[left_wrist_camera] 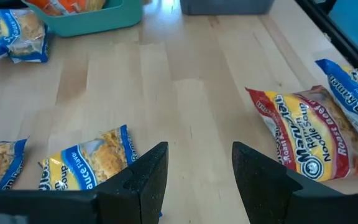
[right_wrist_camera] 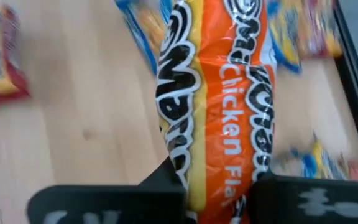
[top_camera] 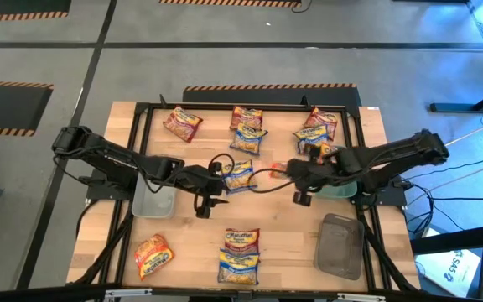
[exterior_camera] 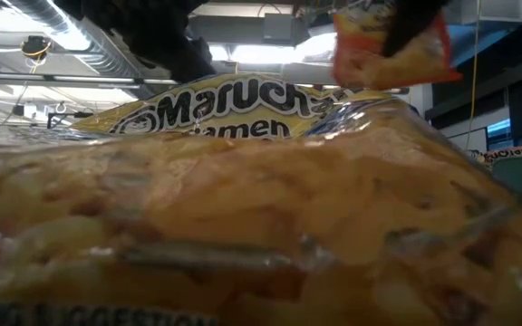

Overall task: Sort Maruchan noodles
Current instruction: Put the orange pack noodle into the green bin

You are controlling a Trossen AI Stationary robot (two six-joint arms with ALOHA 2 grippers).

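Maruchan noodle packets lie scattered on the wooden table (top_camera: 183, 243). My right gripper (top_camera: 289, 171) is shut on an orange-red packet (right_wrist_camera: 222, 106) over the table's middle. That packet shows high up in the low view (exterior_camera: 388, 41). My left gripper (left_wrist_camera: 199, 168) stands open over bare wood at the middle. A blue-and-yellow packet (left_wrist_camera: 86, 165) lies flat just beside one of its fingers, and a maroon-and-yellow packet (left_wrist_camera: 306, 140) lies off to the other side. In the high view the blue-and-yellow packet (top_camera: 240, 174) sits between the two grippers. My right gripper pinches one end of the orange-red packet (right_wrist_camera: 219, 177) between its two fingers, and the wrapper narrows there. The fingers slant down from the table's right side. The packet runs lengthwise away from them and hangs clear of the table.
A clear tray (top_camera: 152, 201) stands at the left, a teal tray (top_camera: 340, 190) with an orange packet at the right, and a grey tray (top_camera: 340, 245) at the near right. More packets lie along the far edge (top_camera: 247, 127) and the near edge (top_camera: 240, 256). One packet (exterior_camera: 243, 226) fills the low view.
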